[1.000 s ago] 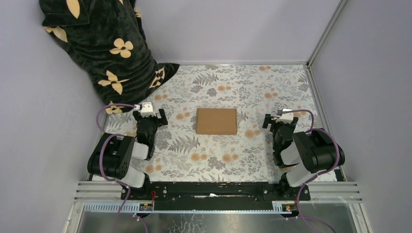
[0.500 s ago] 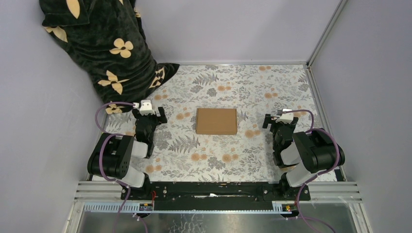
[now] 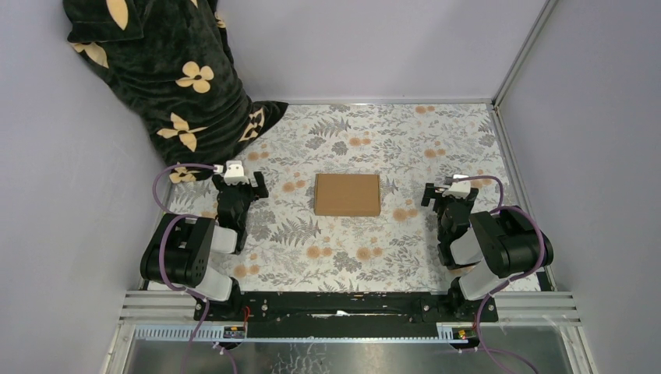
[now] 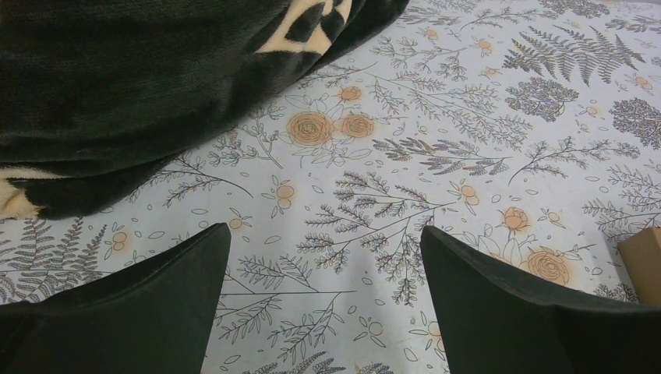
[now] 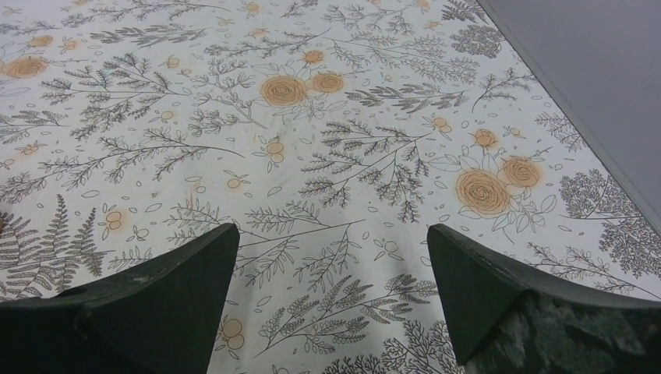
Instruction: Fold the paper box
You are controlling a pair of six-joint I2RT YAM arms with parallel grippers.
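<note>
**Brown box sits mid-desk, both tools spread wide**

Cardboard paper box (image 3: pixel 348 195) lies flat near the centre of your floral-print desk (image 3: pixel 374 132), between the two arms & touched by neither. From above you see one plain rectangular face, long sides running left-right.

Your left tool (image 3: pixel 240 185) sits low at the desk's left side, well apart from the box. It is spread wide (image 4: pixel 323 241), w/ only printed desk cover showing in the gap. In the left wrist view, a corner of the box (image 4: pixel 643 261) pokes in at the right edge.

Black fabric (image 3: pixel 167 70) w/ cream flower motifs is heaped in the far-left corner. It spills onto the desk just beyond the left tool & fills the upper left of that wrist view (image 4: pixel 117 78).

Your right tool (image 3: pixel 446 193) sits at the desk's right side, approx. level w/ the box and well apart from it. It is likewise spread (image 5: pixel 331 234), gripping nothing. The grey wall (image 5: pixel 592 70) crosses the top-right corner of the right wrist view.
</note>
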